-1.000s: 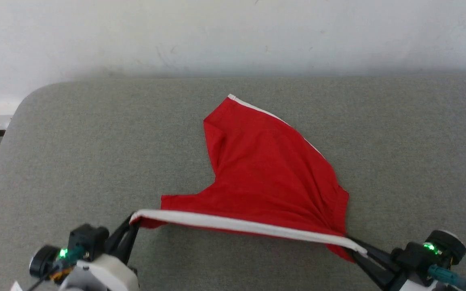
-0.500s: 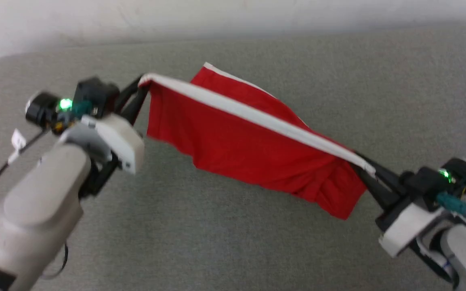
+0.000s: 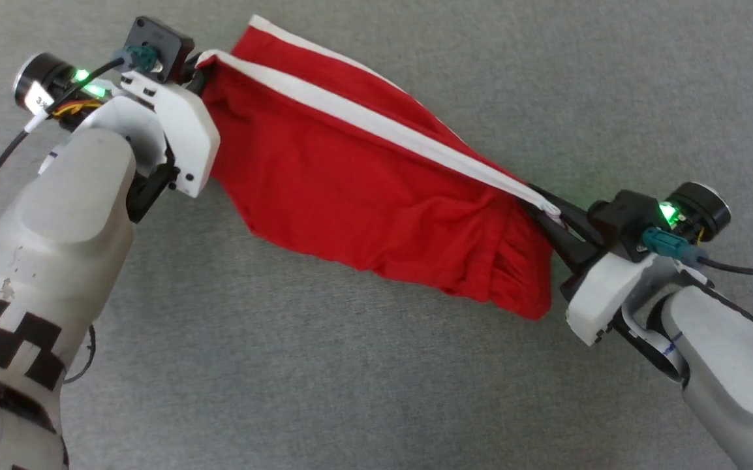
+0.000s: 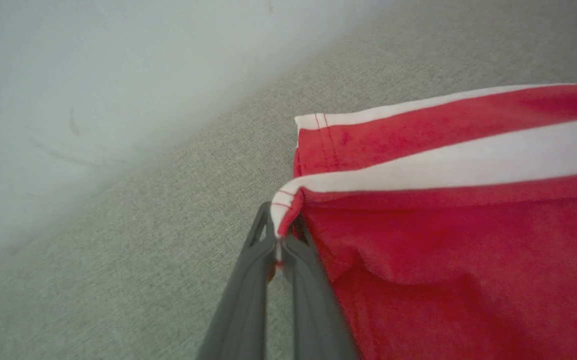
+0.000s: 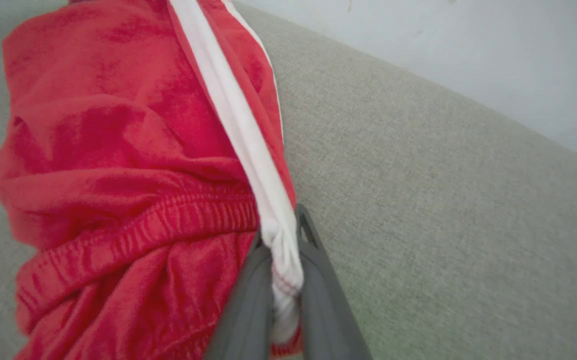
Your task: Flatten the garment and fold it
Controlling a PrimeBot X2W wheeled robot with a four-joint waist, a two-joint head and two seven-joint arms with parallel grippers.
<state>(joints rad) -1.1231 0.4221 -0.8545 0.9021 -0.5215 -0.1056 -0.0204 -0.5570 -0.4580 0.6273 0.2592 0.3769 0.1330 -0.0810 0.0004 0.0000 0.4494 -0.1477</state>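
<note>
1. The grey table lay under everything in the head view. The wrist views added a pale wall beyond it.
2. The garment hung stretched from 11 o'clock to 3 o'clock across the head view, with its white stripe taut along the top. Whether its lower edge touched the table was unclear.
3. The left arm hid its own jaws in the head view. The left wrist view showed them closed on the stripe's hem corner.
4. The right jaws were clamped on the stripe's bunched end. The right wrist view showed the gathered waistband at their 9 o'clock.
</note>
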